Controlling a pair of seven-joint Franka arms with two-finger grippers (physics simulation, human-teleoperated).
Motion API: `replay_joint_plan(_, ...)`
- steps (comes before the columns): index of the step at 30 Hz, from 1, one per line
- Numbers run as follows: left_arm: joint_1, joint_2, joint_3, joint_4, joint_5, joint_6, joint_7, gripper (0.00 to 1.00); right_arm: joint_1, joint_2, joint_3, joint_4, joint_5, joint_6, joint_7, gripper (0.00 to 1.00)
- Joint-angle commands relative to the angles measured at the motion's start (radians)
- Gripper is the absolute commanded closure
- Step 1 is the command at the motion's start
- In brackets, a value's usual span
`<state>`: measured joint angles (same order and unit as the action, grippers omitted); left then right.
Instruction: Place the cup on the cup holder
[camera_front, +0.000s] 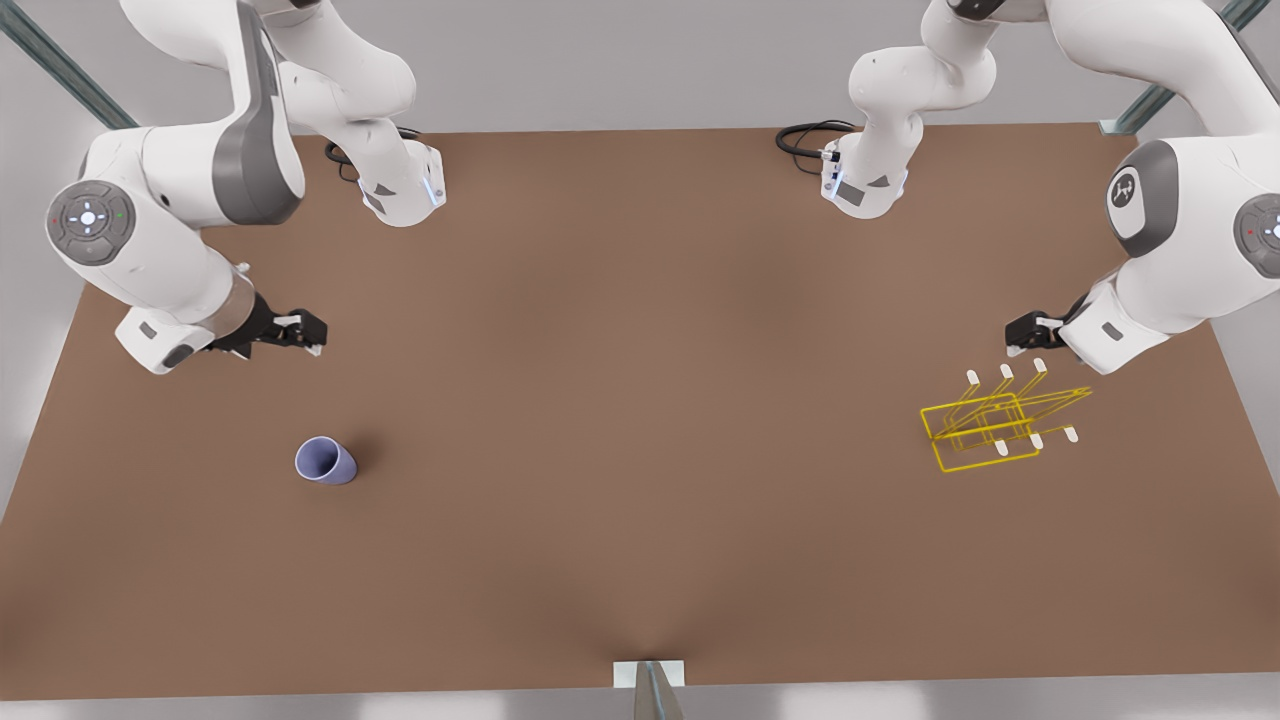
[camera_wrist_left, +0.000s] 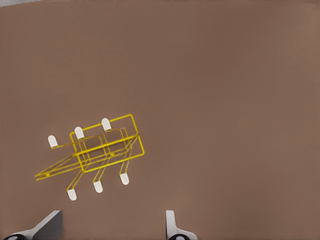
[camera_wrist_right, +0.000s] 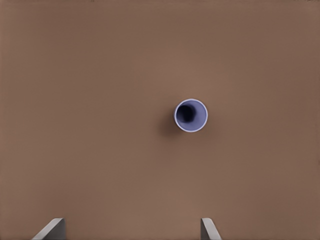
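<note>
Right tool (camera_front: 315, 335) hangs open and empty; cup (camera_front: 325, 461) stands upright on the worktop (camera_front: 640, 400), ahead of it, mouth up. Descend centred, fingers either side of the wall, then close. Left tool (camera_front: 1018, 335) waits open beside holder (camera_front: 995, 422).

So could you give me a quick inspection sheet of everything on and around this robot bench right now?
Surface: plain brown table, flat.
Job's things: cup upright, mouth up, at the front view's left; cup holder, yellow wire with white-tipped prongs, at the front view's right, far apart from the cup.
Clutter: nothing seen.
Grippers: right gripper open above the table behind the cup; left gripper open, beside the holder. Neither holds anything.
Cables: black cable loops at both arm bases.
Surroundings: grey walls, metal frame struts at the corners.
</note>
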<state>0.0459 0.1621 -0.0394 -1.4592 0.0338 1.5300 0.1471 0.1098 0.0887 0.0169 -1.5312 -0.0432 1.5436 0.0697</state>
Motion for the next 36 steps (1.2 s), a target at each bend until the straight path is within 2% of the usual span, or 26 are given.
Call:
replay_joint_plan(1, 0.005, 0.013, 0.001, 0.000, 0.000, 0.021, 0.042, 0.00, 0.001, 0.000, 0.000, 0.002, 0.002, 0.015, 0.005, 0.00)
replay_joint_plan(4, 0.006, 0.019, 0.001, 0.000, 0.000, 0.035, 0.043, 0.00, 0.002, 0.011, -0.002, 0.006, -0.003, 0.018, 0.002, 0.00)
replay_joint_plan(5, 0.006, 0.020, 0.001, 0.000, 0.000, 0.035, 0.043, 0.00, 0.001, 0.126, -0.002, 0.011, -0.018, 0.073, -0.007, 0.00)
replay_joint_plan(6, 0.006, 0.019, 0.001, 0.000, 0.000, 0.035, 0.043, 0.00, -0.004, 0.216, -0.011, 0.009, -0.026, 0.216, -0.011, 0.00)
replay_joint_plan(9, 0.005, 0.017, 0.001, 0.002, 0.000, 0.024, 0.048, 0.00, -0.039, 0.364, -0.011, 0.023, -0.007, 0.447, -0.136, 0.00)
replay_joint_plan(10, 0.006, 0.017, 0.001, 0.002, 0.000, 0.018, 0.049, 0.00, -0.045, 0.370, -0.011, 0.019, -0.001, 0.515, -0.151, 0.00)
replay_joint_plan(13, 0.005, 0.016, 0.001, 0.002, 0.002, 0.001, 0.046, 0.00, -0.045, 0.362, -0.011, -0.044, -0.003, 0.543, -0.143, 0.00)
replay_joint_plan(15, 0.005, 0.016, 0.001, 0.002, 0.002, 0.001, 0.045, 0.00, -0.042, 0.355, -0.011, -0.156, -0.001, 0.653, -0.145, 0.00)
replay_joint_plan(19, 0.005, 0.016, 0.001, 0.002, 0.002, -0.005, 0.042, 0.00, -0.044, 0.339, -0.031, -0.241, 0.005, 0.682, -0.148, 0.00)
replay_joint_plan(23, 0.005, 0.016, 0.001, 0.002, 0.002, -0.005, 0.042, 0.00, -0.064, 0.355, -0.052, -0.193, 0.005, 0.698, -0.188, 0.00)
replay_joint_plan(29, 0.005, 0.017, 0.001, 0.002, 0.002, -0.005, 0.042, 0.00, -0.056, 0.342, -0.058, -0.267, 0.036, 0.678, -0.188, 0.00)
replay_joint_plan(36, 0.005, 0.017, 0.001, 0.002, 0.002, -0.018, 0.043, 0.00, -0.055, 0.349, -0.077, -0.267, 0.036, 0.659, -0.189, 0.00)
